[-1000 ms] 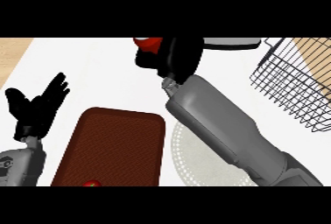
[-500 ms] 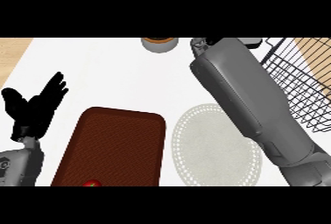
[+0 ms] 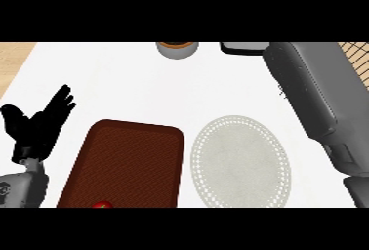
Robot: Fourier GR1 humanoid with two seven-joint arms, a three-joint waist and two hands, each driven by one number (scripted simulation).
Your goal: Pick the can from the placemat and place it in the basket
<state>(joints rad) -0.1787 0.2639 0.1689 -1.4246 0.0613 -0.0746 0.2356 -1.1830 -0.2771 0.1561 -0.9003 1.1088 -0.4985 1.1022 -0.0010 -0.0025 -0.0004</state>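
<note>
Near the counter's left edge, black left hand point(image 3: 37, 128) rests open; right hand out of view, grip untellable; can unseen; round white woven placemat point(image 3: 241, 161) bare; wire basket point(image 3: 355, 54) far-right; can likely rigid, slick; grasp mid-body.

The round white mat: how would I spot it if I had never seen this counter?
Start at the white counter and find the brown tray near its front edge. The round mat lies just right of that tray, left of the grey right forearm. It alone is pale, circular and lacy-edged.
</note>
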